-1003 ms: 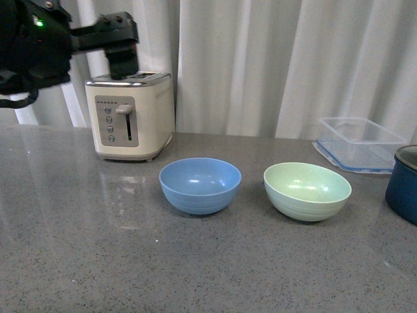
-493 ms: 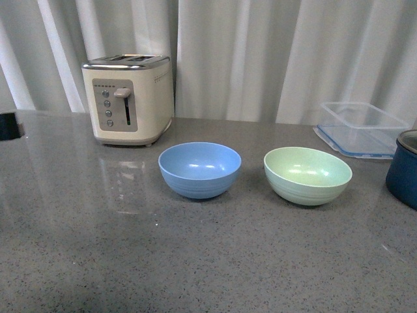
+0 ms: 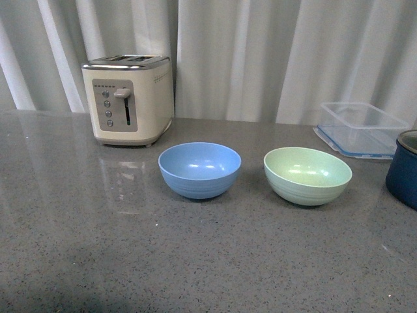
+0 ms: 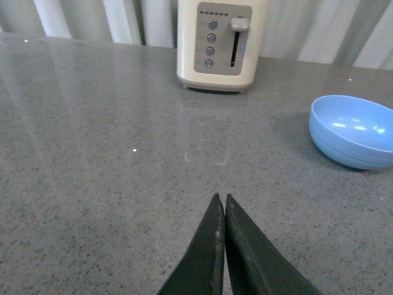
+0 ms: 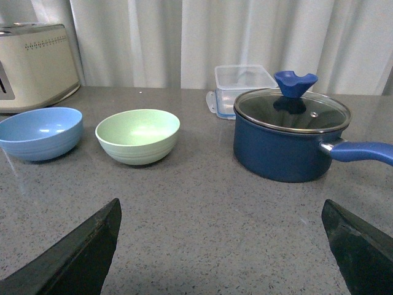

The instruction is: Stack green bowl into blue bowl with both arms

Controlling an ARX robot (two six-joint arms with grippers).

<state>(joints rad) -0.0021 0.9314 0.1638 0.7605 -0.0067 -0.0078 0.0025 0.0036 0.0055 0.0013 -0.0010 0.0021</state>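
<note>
The green bowl (image 3: 307, 175) stands upright on the grey counter, right of the blue bowl (image 3: 199, 169), a hand's width apart. Both are empty. Neither arm shows in the front view. In the left wrist view my left gripper (image 4: 220, 200) is shut with nothing between its fingers, low over bare counter, with the blue bowl (image 4: 354, 130) off to one side ahead. In the right wrist view my right gripper (image 5: 221, 212) is wide open over the counter, short of the green bowl (image 5: 138, 135) and the blue bowl (image 5: 40, 132).
A cream toaster (image 3: 128, 98) stands behind the blue bowl. A clear plastic container (image 3: 360, 135) sits at the back right. A dark navy pot (image 5: 290, 134) with a glass lid and long handle stands right of the green bowl. White curtains hang behind the counter (image 3: 130, 261).
The left arm, a second ago high at the far left in front of the toaster, has dropped out of the front view. The bowls have not moved.
</note>
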